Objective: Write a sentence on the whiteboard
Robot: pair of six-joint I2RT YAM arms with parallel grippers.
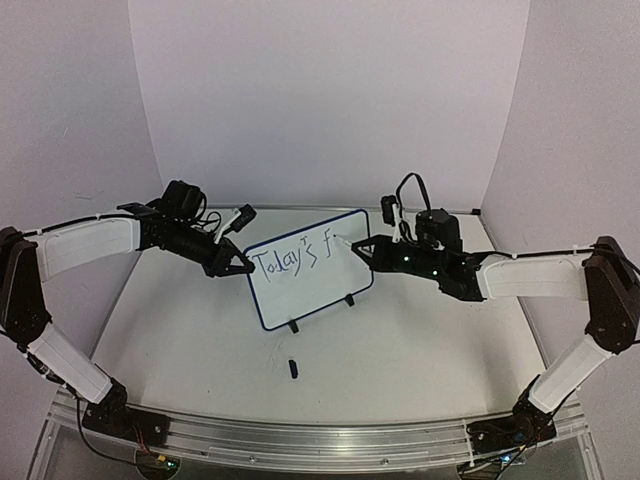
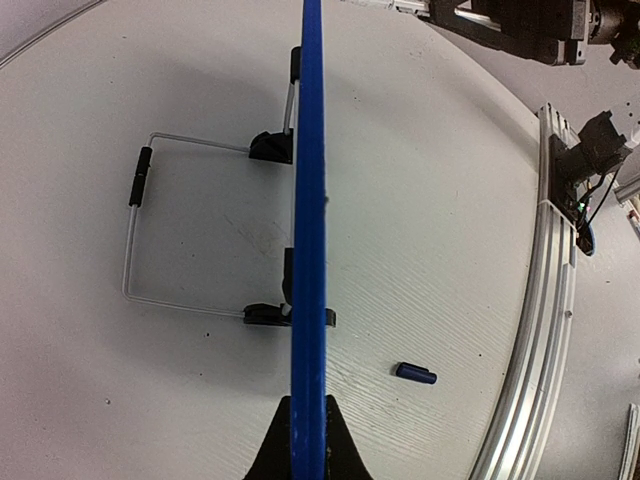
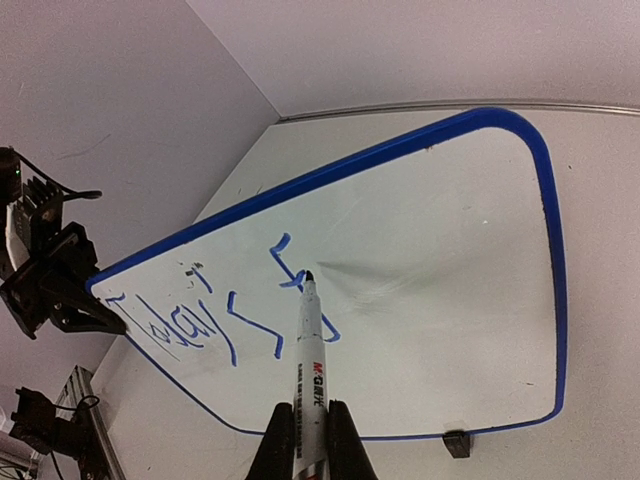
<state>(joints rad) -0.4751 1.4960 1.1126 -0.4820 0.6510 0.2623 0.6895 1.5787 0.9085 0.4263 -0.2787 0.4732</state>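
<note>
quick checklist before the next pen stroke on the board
1. Grip of left gripper on board rim: ok.
2. Hold of right gripper on marker: ok.
3. Loose cap off, lying on table: ok.
4. Tip of marker touching board at the unfinished letter: ok, it seems.
5. Blank space right of the writing: ok.
6. Both feet flat on table: cannot tell.

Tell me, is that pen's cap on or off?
Off. The marker has its bare tip on the whiteboard, and a small dark cap lies on the table in front of the board.
</note>
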